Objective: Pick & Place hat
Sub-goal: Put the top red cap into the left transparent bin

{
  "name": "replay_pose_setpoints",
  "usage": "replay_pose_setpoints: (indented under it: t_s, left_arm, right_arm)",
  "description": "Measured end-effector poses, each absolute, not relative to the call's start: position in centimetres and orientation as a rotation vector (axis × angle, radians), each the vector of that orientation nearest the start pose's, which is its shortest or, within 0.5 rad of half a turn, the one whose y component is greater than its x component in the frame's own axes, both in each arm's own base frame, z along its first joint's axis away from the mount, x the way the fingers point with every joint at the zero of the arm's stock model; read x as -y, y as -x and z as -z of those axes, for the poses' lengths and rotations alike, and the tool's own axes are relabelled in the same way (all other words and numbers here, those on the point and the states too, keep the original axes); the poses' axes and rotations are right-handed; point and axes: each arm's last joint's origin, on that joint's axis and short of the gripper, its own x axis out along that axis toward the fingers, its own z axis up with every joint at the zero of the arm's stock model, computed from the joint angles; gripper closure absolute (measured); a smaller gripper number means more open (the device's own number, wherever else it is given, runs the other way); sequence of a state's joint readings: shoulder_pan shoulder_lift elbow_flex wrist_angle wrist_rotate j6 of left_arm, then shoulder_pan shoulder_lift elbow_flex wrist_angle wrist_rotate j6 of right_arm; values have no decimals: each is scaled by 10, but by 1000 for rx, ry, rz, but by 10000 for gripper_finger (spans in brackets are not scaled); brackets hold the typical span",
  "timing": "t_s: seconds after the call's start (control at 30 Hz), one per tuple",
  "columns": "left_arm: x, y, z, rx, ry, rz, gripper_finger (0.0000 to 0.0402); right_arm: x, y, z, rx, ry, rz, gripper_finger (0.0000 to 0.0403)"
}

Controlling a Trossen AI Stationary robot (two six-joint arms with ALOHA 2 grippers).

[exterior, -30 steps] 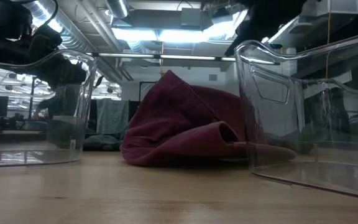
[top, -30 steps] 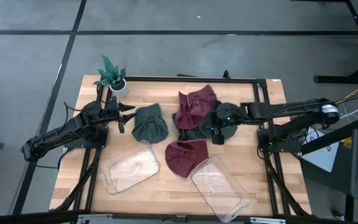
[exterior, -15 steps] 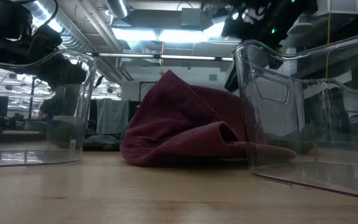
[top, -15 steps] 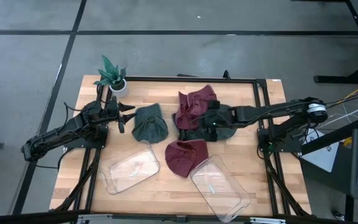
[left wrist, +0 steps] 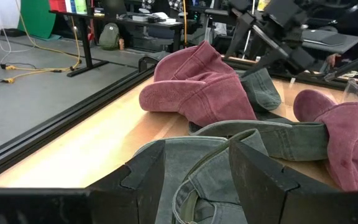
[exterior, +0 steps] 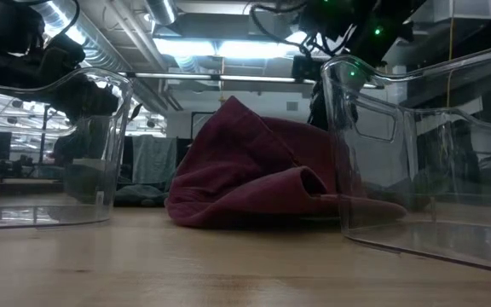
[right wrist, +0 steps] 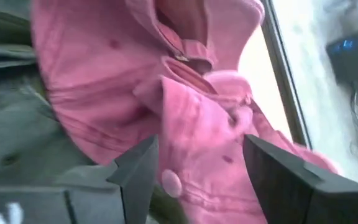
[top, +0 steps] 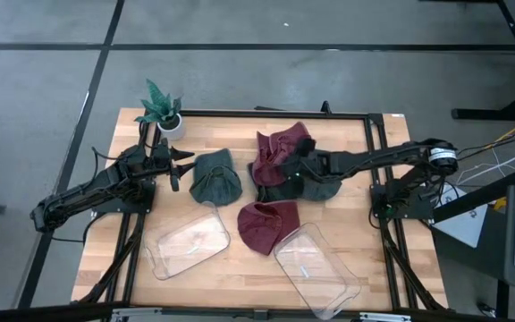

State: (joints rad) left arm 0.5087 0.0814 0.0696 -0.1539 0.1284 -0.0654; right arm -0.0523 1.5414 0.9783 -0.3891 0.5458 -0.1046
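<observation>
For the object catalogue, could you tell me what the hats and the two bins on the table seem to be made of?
The maroon hat and the green hat look like soft, matte washed cotton: they slump and crease, with stitched seams showing in the left wrist view. The left bin and the right bin look like clear, glossy rigid plastic: the wooden table shows through, and their rims catch highlights.

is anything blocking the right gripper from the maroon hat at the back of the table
Nothing visible does. The right gripper hangs open directly over the back maroon hat, fingers straddling its fabric. A green hat lies beside it, under the arm, not between them.
</observation>
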Motion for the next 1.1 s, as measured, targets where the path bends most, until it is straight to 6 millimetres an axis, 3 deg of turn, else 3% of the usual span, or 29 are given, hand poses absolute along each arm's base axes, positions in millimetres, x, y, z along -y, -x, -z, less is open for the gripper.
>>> replay_pose_setpoints:
  t_s: [0.33, 0.6, 0.8, 0.93, 1.1]
  left_arm:
    - [-44, -87, -166, -146, 117, -385, 229]
    - [-44, -87, -166, -146, 117, -385, 229]
    - [-44, -87, -166, -146, 117, -385, 229]
    - [-44, -87, -166, -146, 117, -385, 229]
    - [-44, -87, -166, -146, 117, -385, 229]
  right_arm:
    - [34, -306, -203, -956, 143, 533, 170]
    - [45, -311, -185, -1014, 131, 564, 170]
    - [47, -314, -185, -982, 147, 611, 176]
    - [48, -314, -186, -974, 163, 636, 210]
    - [48, -314, -186, -976, 160, 631, 289]
